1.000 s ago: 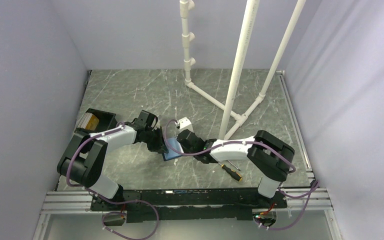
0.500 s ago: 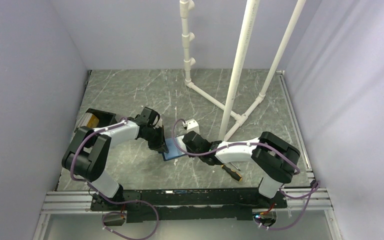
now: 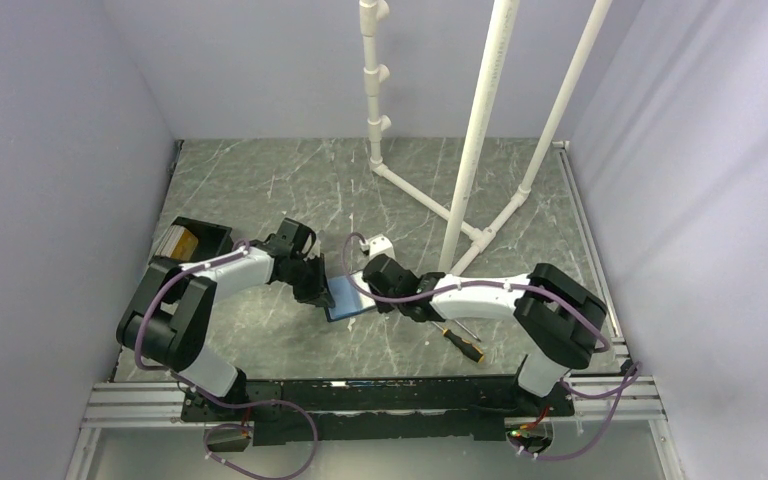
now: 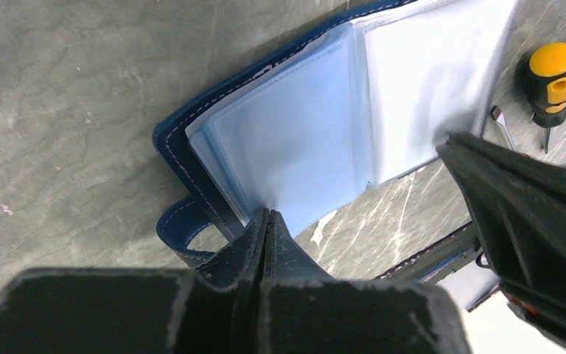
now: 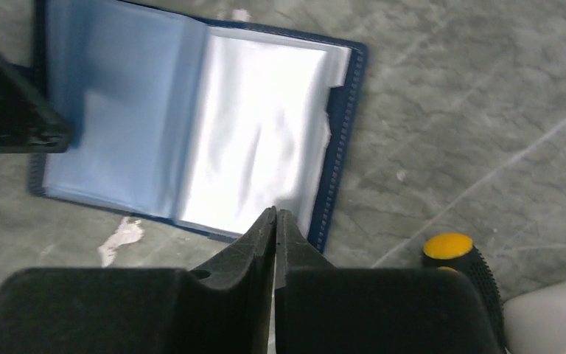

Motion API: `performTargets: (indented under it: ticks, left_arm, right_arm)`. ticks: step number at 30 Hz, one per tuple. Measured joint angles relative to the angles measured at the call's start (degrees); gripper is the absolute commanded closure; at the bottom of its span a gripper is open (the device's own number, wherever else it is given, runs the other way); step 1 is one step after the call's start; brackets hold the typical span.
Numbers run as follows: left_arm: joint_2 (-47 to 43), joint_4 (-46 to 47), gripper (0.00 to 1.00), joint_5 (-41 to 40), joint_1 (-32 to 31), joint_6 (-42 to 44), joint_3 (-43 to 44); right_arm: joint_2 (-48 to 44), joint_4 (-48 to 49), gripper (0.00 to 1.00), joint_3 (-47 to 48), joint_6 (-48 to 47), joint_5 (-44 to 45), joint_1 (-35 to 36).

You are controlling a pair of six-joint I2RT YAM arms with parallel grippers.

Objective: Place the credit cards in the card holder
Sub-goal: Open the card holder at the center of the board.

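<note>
Lying open flat, card holder [image 3: 344, 298] long axis running left-right

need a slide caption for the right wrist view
Shut right pincer at the edge of the open navy-blue card holder, yellow-capped screwdriver handle alongside

Left arm [image 3: 222, 268]: reaches from lower left toward frame centre, elbow folded low.
Left claw [image 4: 265, 219]: fingers pressed together with no gap, tips angled downward.
Right arm [image 3: 480, 295]: stretched leftward from lower right, nearly level.
Right claw [image 5: 275, 217]: fingers closed flat against each other, close to the left claw at mid-frame.
</note>
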Motion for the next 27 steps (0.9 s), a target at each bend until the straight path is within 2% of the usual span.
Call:
performTargets:
  ticks: [4, 9, 16, 23, 27]
  left_arm:
    - [-0.2, 0.0, 0.98, -0.2, 0.0, 0.0, -0.1]
    - [-0.3, -0.2, 0.98, -0.3, 0.0, 0.0, -0.1]
    - [-0.7, -0.4, 0.98, -0.7, 0.0, 0.0, -0.1]
    - [-0.7, -0.5, 0.98, -0.9, 0.0, 0.0, -0.2]
    - [-0.7, -0.3, 0.98, -0.9, 0.0, 0.0, -0.2]
  right_arm:
    - [0.0, -0.9, 0.78, 4.1, -1.8, -5.1, 0.0]
    - [1.7, -0.2, 0.76, 9.9, -2.4, -11.4, 0.0]
    - [6.5, 2.8, 0.9, 10.9, -1.0, -19.2, -1.7]
    - [6.6, 4.5, 0.93, 5.7, 0.9, -22.3, -7.3]
    - [6.6, 4.9, 0.94, 4.3, 1.2, -21.8, -8.3]
